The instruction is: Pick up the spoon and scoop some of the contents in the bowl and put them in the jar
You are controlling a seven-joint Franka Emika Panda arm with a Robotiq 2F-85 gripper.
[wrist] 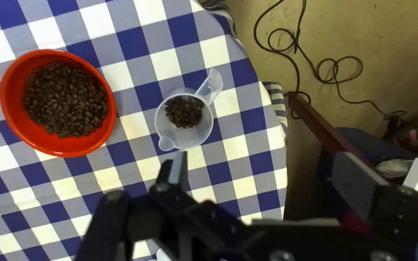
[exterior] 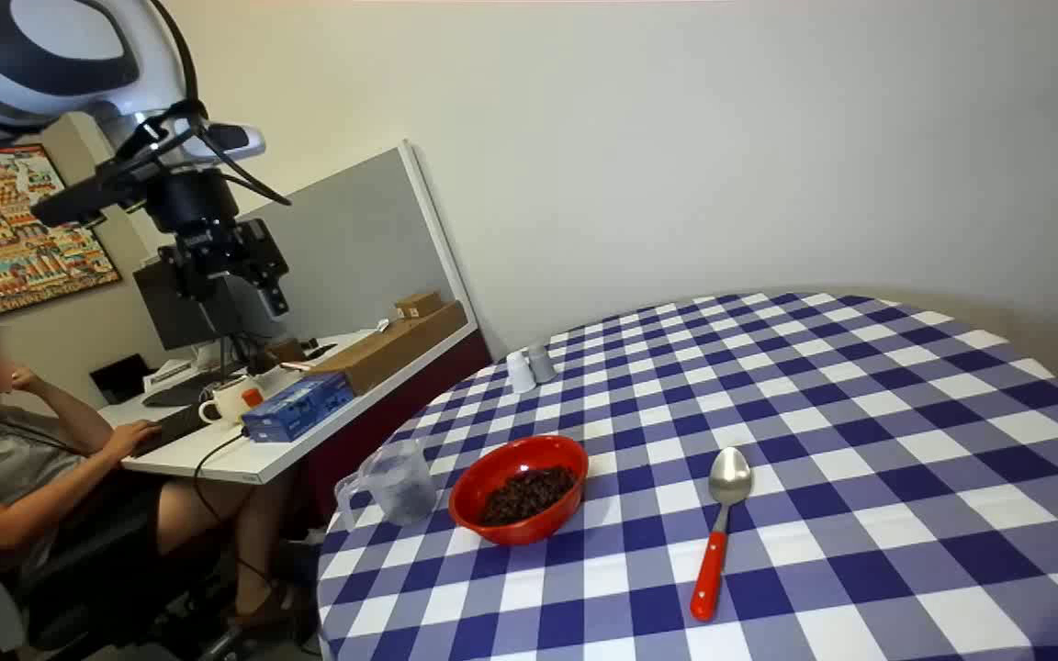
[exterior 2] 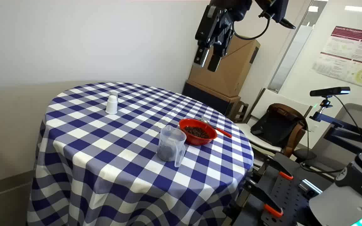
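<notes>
The spoon (exterior: 720,532), silver with a red handle, lies on the checkered cloth; in an exterior view (exterior 2: 223,131) the red bowl partly hides it. It is out of the wrist view. The red bowl (exterior: 520,532) holds dark brown bean-like contents (wrist: 65,99); it shows in all views (exterior 2: 196,141) (wrist: 11,105). The clear jar (wrist: 191,137) with a handle stands upright beside the bowl, with some dark beans inside; it shows in both exterior views (exterior: 405,487) (exterior 2: 168,146). My gripper (wrist: 261,159) is open and empty, high above the table in both exterior views (exterior: 242,308) (exterior 2: 206,64).
A small white tapered cup (exterior: 522,372) and a grey one (exterior: 541,364) stand near the table's far side. A desk (exterior: 253,464) with a blue box (exterior: 298,407) and a seated person (exterior: 10,477) are beside the table. The table edge (wrist: 285,170) lies below my gripper.
</notes>
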